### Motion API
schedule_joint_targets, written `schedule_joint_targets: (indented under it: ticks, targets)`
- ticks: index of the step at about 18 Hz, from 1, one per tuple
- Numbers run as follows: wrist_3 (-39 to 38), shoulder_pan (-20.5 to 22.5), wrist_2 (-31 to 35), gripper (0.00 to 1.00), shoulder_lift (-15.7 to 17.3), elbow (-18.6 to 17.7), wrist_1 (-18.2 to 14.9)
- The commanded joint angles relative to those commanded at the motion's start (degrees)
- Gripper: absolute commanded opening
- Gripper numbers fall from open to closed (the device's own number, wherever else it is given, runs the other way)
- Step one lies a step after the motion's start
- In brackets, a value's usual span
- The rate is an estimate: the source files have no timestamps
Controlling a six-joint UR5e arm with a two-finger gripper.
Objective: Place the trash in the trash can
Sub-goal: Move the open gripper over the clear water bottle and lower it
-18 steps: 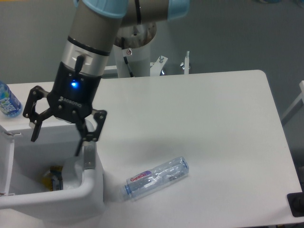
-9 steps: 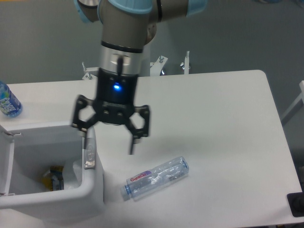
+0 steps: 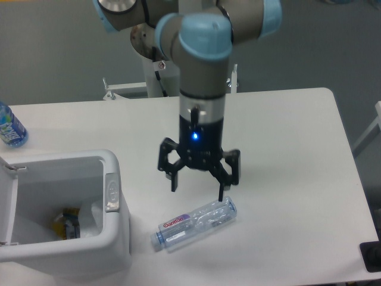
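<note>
Tabletop of plain white fills the view, grey floor behind it. The black two-finger gripper hangs with fingers spread wide, holding nothing, just above the clear plastic bottle with purple-red label, which lies on its side near the large white rectangular trash can, whose lid is open.

Soft, even overhead light falls on the white table, casting faint, diffuse shadows. The picture is slightly grainy and soft, with a bluish cast and mild glare on the trash can rim.
</note>
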Motion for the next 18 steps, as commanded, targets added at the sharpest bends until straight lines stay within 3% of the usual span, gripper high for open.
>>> schedule_joint_targets:
  ticks: [5, 15, 18]
  targets:
    - [10.3, 0.2, 1.7, 1.0, -5.4, -0.4, 0.1]
    - [10.3, -3.7, 7.6, 1.0, -12.8, 0.3, 0.6]
    - [10.1, -5.3, 9.4, 1.0, -13.1, -0.3, 0.6]
